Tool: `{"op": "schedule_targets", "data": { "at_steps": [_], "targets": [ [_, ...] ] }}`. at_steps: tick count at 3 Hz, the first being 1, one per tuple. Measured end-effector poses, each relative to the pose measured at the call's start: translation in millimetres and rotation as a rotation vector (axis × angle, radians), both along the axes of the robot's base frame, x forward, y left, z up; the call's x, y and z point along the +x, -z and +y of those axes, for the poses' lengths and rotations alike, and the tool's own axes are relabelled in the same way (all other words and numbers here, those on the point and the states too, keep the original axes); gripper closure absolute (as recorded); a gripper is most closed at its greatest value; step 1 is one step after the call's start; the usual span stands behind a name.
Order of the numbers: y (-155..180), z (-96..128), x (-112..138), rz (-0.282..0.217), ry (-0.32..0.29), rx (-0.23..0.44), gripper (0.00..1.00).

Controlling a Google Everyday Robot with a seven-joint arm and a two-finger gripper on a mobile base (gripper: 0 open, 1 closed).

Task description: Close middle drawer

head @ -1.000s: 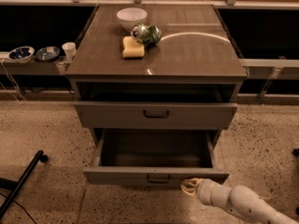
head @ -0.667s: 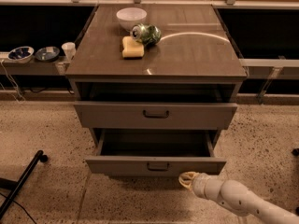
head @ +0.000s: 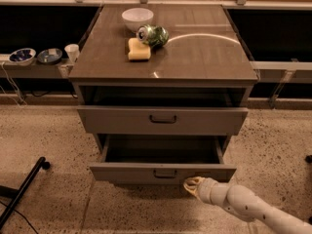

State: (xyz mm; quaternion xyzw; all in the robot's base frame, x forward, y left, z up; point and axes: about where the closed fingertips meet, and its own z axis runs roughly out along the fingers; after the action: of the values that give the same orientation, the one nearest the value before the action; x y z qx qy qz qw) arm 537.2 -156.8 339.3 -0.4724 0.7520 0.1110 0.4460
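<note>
The middle drawer (head: 162, 172) is a grey-brown drawer with a small dark centre handle. It stands partly pulled out below the top drawer (head: 163, 120), and its dark inside is empty. My gripper (head: 193, 185) is at the lower right of the middle drawer's front, right at the front or touching it, with the white arm trailing off to the bottom right. The lowest drawer is hidden beneath the open one.
On the cabinet top (head: 204, 57) are a white bowl (head: 137, 18), a green can (head: 152, 35) lying on its side and a yellow sponge (head: 138, 49). A side shelf at left holds two small bowls (head: 22, 56) and a cup (head: 72, 52). A black bar (head: 22, 191) lies on the floor at left.
The middle drawer has slid back into the cabinet and stands less far out. My gripper has moved forward with its front.
</note>
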Motion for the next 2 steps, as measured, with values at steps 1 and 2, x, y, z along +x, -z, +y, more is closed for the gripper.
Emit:
{"op": "schedule_targets", "data": {
  "at_steps": [1,2],
  "targets": [
    [-3,9,29,-0.054,0.013,0.020,1.00],
    [-5,15,59,-0.109,0.037,0.038,1.00]
  ]
}}
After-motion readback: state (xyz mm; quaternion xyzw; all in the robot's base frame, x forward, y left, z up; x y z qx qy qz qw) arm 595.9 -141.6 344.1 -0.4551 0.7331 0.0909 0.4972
